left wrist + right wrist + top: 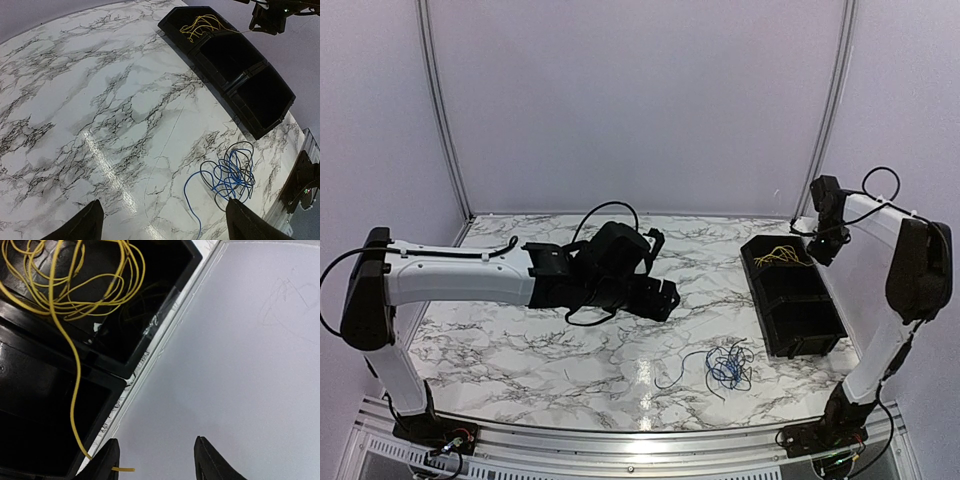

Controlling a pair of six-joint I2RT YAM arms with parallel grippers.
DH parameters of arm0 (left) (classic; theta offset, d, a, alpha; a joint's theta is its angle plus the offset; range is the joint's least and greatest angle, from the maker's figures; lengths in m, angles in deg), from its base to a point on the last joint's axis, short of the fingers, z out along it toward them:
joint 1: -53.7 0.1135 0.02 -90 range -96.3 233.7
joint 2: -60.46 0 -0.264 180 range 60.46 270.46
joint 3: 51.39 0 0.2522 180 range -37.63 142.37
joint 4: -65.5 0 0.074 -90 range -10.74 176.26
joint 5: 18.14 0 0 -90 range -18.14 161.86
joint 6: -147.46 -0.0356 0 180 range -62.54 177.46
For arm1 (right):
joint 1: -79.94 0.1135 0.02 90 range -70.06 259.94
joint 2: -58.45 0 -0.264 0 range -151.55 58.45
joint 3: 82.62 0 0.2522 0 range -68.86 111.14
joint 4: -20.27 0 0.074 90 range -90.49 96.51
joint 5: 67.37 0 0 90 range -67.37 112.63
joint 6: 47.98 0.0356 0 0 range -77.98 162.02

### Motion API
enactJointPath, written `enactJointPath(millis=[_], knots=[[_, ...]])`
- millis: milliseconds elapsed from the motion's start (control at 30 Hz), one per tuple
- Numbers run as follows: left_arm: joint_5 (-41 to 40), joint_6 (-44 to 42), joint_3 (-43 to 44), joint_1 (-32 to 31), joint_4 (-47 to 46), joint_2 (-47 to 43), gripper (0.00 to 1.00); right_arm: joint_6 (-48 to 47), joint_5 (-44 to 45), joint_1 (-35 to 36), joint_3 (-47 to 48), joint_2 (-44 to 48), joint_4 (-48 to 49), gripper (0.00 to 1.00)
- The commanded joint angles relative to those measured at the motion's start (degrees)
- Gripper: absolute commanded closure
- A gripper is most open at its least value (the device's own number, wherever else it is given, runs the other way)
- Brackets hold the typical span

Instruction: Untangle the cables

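Near edge, 5 o'clock of the table (520, 350): blue-and-black tangle (728, 366), lying loose on the marble, one blue tail trailing out toward 7 o'clock.
Tangle, handling: judged very light, limp and springy. The loops will likely drag one another along when one is pulled. The thin strands may slip from a shallow pinch.
Tangle, where to take hold: the free blue tail or an outer loop at the rim of the heap, not the dense middle, so that one colour can be drawn clear of the other.
Centre of table: left gripper (164, 210), hovering above the marble with fingers spread wide and nothing between them. The tangle lies at about 4 o'clock of it, well apart.
Right side, 3 o'clock: tray (260, 100), black, three compartments in a row. The near one shows no cable.
Far compartment, 2 o'clock: yellow bundle (75, 285), loose coils resting inside, apart from the other colours.
Yellow strand (74, 390): one long end leaves the bundle, crosses the middle compartment and reaches the tip of a finger on the right claw. Whether it is snagged there cannot be told.
Far right, above the tray's far end: right gripper (155, 442), fingers parted, the yellow strand's end jutting into the gap between them.
Risk, judged: lifting that arm could drag the yellow coils out.
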Motion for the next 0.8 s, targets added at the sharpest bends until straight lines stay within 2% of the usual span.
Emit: enactJointPath(millis=[0, 200, 400, 467, 567, 633, 767], knots=[[1.54, 0.0, 1.71, 0.15, -1.94, 1.48, 0.12, 4.43, -0.27, -3.09, 3.33, -1.6, 2.32, 0.48], [1.66, 0.44, 2.96, 0.07, -5.04, 3.14, 0.15, 8.73, -6.08, -5.16, 8.2, -5.11, 3.38, 0.48], [2.31, -1.73, 11.26, -0.11, -6.41, 8.32, 0.18, 12.9, -13.44, -5.51, 13.84, -5.35, 3.3, 0.49], [2.3, -3.09, 13.41, -0.26, -9.09, 10.25, 0.19, 13.34, -15.8, -5.51, 15.15, -5.14, 2.42, 0.49], [2.13, -7.58, 16.11, -0.29, -18.47, 13.78, 0.2, 14.17, -18.84, -5.51, 17.14, -4.96, -0.44, 0.49], [2.53, -10.28, 20.23, -0.29, -23.07, 18.57, 0.2, 14.41, -20.36, -5.51, 17.75, -4.47, -1.8, 0.49], [1.25, -13.47, 38.27, -0.29, -21.07, 31.61, 0.24, 14.73, -21.19, -5.51, 17.27, -4.1, -3.18, 0.49]])
